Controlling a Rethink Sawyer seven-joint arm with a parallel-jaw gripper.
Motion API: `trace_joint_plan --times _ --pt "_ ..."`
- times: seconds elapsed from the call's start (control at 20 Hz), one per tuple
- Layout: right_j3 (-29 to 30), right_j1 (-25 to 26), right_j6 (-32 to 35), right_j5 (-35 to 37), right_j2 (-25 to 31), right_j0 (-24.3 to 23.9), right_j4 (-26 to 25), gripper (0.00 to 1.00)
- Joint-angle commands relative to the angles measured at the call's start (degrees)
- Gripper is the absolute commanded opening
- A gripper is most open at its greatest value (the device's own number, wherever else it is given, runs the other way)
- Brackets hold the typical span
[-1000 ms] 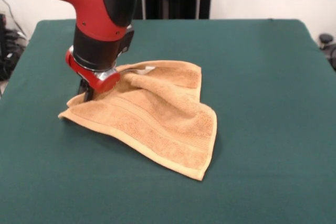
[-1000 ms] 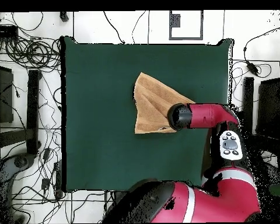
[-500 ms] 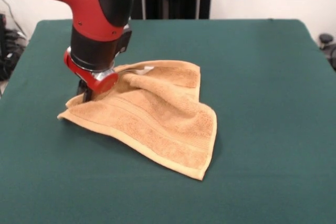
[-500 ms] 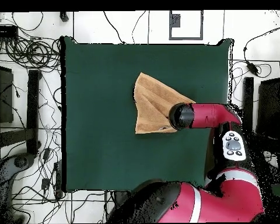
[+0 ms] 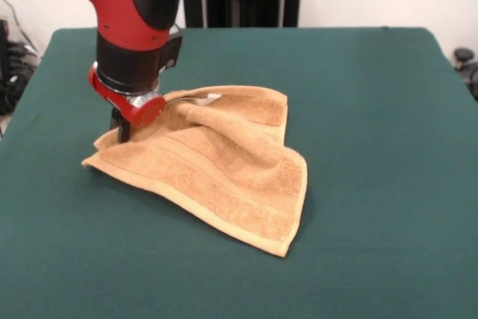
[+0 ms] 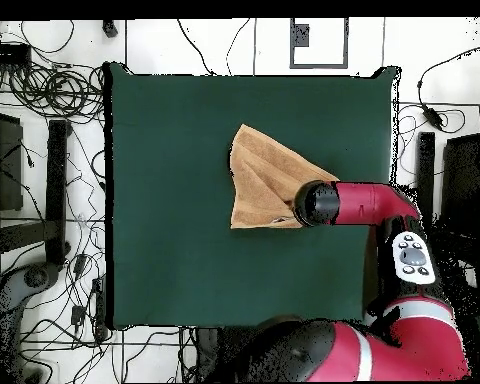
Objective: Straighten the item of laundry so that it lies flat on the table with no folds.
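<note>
On tabletop [image 5: 373,110] middle: towel [image 5: 216,166] lumpy, top part folded over. Pincer [image 5: 123,131] at towel's corner, grip hidden, cannot tell. Job not done; fold left to pull flat.

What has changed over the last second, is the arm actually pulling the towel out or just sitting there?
The gripper has barely moved in the front view, and the towel corner under it has hardly moved either, nor has the near right corner. Nothing was let go. The towel is otherwise as it was: still folded over on itself, with the ridge to the right of the gripper. It lies in about the same spot on the table.
</note>
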Motion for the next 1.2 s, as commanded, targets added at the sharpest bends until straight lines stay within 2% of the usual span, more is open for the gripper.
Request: trace_joint_plan --times 0.05,0.35,0.6,1.2 --pt "14.11 -0.1 -13.96 -5.46 6.42 -4.46 -5.69 0.0" --pt "17.89 -0.99 -11.91 -8.47 6.77 -5.92 -8.51 0.0" --pt "18.66 -0.97 -11.64 -9.0 7.44 -7.05 -10.44 0.0" --pt "17.74 -2.67 -13.67 -3.58 9.32 -7.56 -9.48 0.0"
